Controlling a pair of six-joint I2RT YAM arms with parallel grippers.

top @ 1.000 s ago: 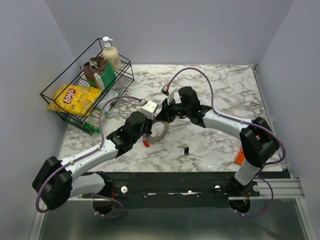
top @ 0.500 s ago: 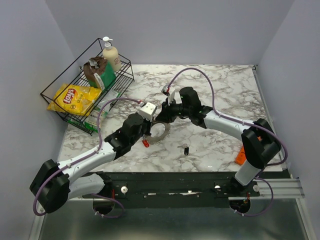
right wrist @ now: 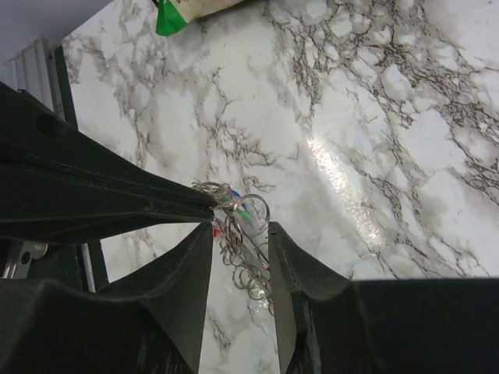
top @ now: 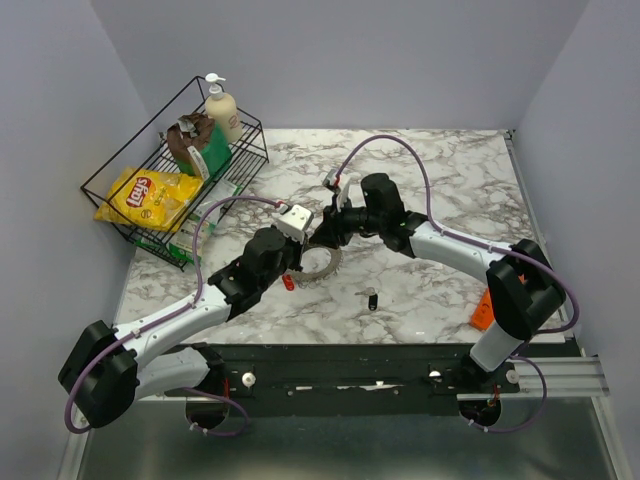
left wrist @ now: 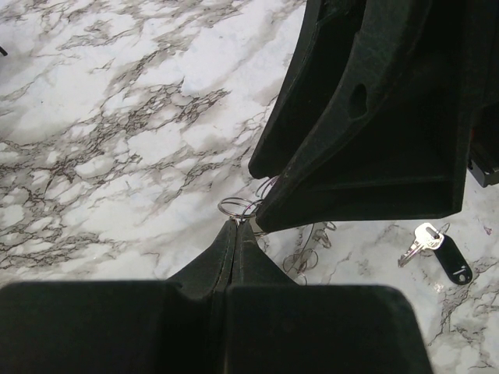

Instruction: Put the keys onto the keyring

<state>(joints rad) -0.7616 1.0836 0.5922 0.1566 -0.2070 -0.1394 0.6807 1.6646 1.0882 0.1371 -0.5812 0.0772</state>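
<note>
The keyring (top: 320,264), a silvery hoop strung with small rings, hangs in the air between both grippers. My left gripper (left wrist: 236,223) is shut, its tips pinching a small ring (left wrist: 238,206) of the keyring; it also shows in the top view (top: 292,262). My right gripper (right wrist: 240,227) is open, its fingers straddling the chain of rings (right wrist: 248,261) well above the table. Green and blue key heads (right wrist: 243,212) show at the pinched ring, and a red key (top: 288,283) lies beside the left gripper. A black-headed key (top: 372,298) lies apart on the marble (left wrist: 437,249).
A wire basket (top: 135,135) at the back left holds a chips bag (top: 150,195), a lotion bottle (top: 222,110) and other packets. A flat orange piece (top: 481,315) lies near the right arm's base. Walls close in the table on three sides.
My left gripper has barely moved, still holding the pinched ring. The red key shifted slightly. The keyring looks to be in nearly the same place between the grippers.
</note>
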